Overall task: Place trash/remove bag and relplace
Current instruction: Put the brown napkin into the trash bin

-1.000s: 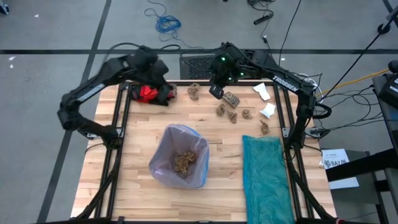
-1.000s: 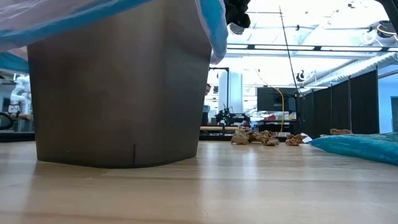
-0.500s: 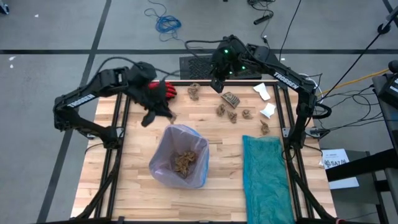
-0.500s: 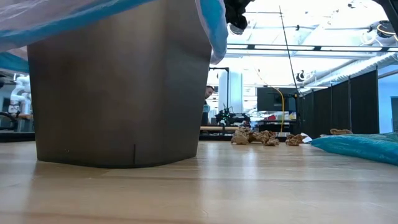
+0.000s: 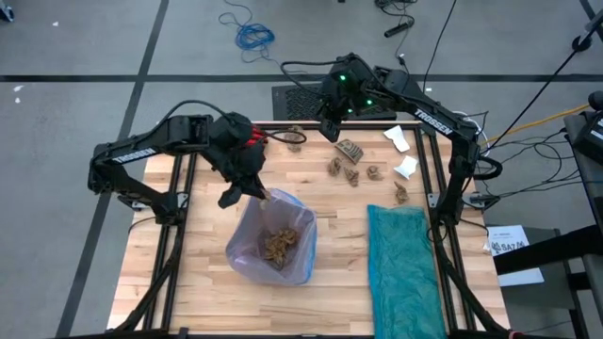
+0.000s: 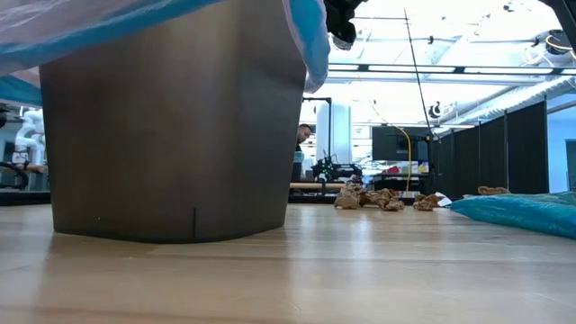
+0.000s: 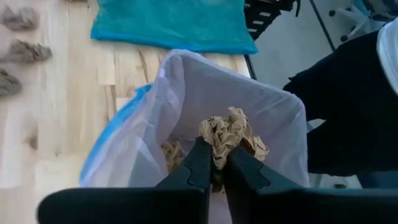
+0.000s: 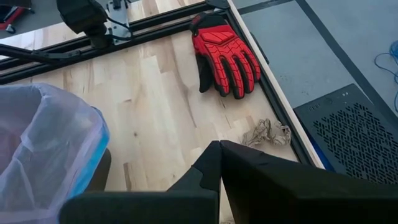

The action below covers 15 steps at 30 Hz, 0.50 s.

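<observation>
Currently five tan-brown crumpled paper lumps (image 5: 350, 151) on tabletop (image 5: 207, 254); left pincer (image 7: 214, 163) over lilac-lined bin (image 5: 271, 240), pinching one lump (image 7: 230, 134); right pincer (image 8: 219, 149) closed, empty.

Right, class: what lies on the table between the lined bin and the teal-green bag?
Nothing. The high view shows only bare tabletop between the bin and the teal-green bag. The loose paper lumps lie farther back.
</observation>
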Motion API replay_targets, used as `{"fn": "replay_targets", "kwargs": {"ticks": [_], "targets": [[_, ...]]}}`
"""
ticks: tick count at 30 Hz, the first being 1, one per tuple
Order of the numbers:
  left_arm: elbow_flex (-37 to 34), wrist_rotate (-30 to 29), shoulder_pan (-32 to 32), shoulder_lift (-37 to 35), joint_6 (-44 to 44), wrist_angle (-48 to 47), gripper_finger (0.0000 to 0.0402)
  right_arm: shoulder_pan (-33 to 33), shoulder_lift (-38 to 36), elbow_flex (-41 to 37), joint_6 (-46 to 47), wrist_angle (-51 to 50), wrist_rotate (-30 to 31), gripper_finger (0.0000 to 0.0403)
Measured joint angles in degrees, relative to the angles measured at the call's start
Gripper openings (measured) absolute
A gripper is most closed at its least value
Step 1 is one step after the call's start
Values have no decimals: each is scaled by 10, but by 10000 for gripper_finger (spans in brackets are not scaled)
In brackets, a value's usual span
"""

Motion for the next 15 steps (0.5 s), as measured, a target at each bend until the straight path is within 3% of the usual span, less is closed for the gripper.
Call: {"fn": "replay_targets", "kwargs": {"ticks": [11,15], "targets": [[0,-14,-35,4,-81,-3,103,0,0,0,-16,-1,-1,0],[0,-17,-40,7,-92,-2,108,-1,0,0,-19,-1,-51,0]]}}
